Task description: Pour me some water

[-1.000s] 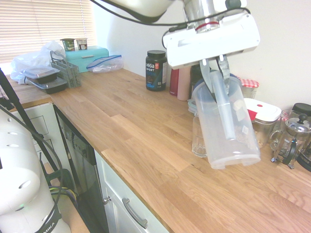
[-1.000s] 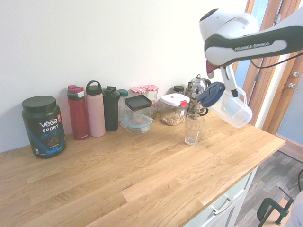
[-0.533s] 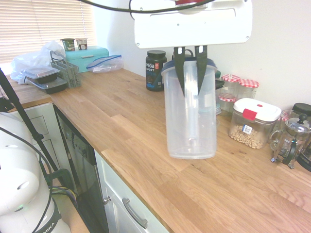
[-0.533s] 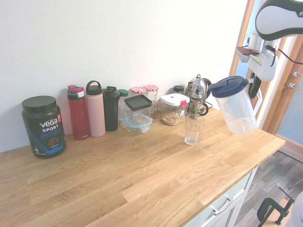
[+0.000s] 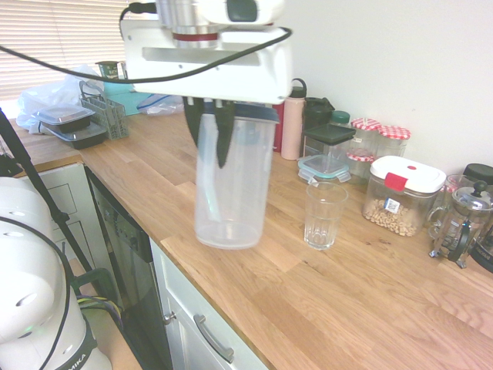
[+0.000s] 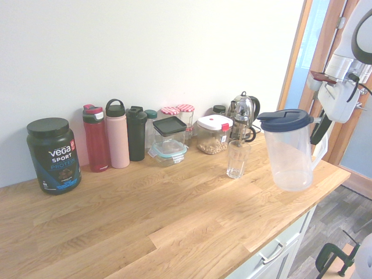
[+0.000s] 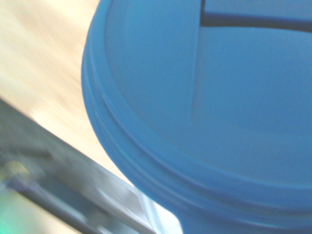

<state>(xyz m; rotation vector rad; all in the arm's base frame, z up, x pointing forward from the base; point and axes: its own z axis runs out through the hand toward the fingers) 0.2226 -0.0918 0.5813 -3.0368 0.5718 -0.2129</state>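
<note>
Jug [image 6: 290, 152] has gone from tilted a second ago to upright, and has moved off the glass [image 6: 237, 158] toward the counter [image 6: 174, 232] front edge. Long axis vertical, blue lid [image 6: 285, 120] up, base held well above the wood. In the second exterior view it sits at 3 o'clock from the glass, handle at 3 o'clock. Gripper [image 5: 211, 132] is clenched on the jug handle. Glass looks empty.
</note>
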